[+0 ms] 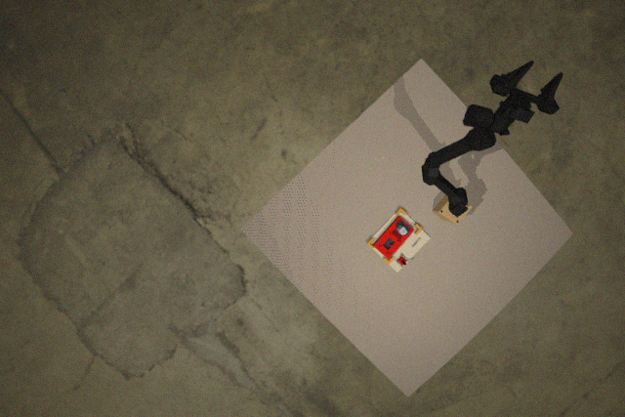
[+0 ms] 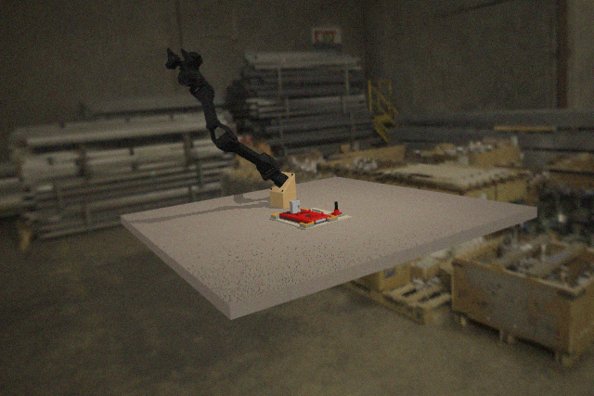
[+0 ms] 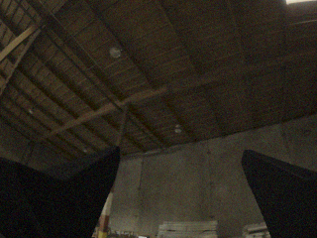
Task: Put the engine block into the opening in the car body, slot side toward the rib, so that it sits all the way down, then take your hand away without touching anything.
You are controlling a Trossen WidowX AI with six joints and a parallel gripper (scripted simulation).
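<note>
The engine block, a small grey block (image 1: 402, 229) (image 2: 294, 206), stands upright at one end of the red car body (image 1: 382, 249) (image 2: 300, 217) and sticks up above it. Its lower part is hidden, so how deep it sits in the opening cannot be told, and its slot side and the rib are too small to make out. My black gripper (image 1: 547, 67) (image 2: 175, 49) (image 3: 181, 150) is open and empty, raised high and far from the car body, touching nothing. The wrist view shows only wall and roof between its fingers.
The car body lies in a cream fixture (image 1: 426, 237) with orange corner pieces. A small red piece with a black knob (image 1: 402, 261) (image 2: 336, 208) is on the fixture beside the car body. The arm's wooden base block (image 1: 444, 214) (image 2: 283, 198) stands close by on the pale table (image 1: 403, 331) (image 2: 407, 219).
</note>
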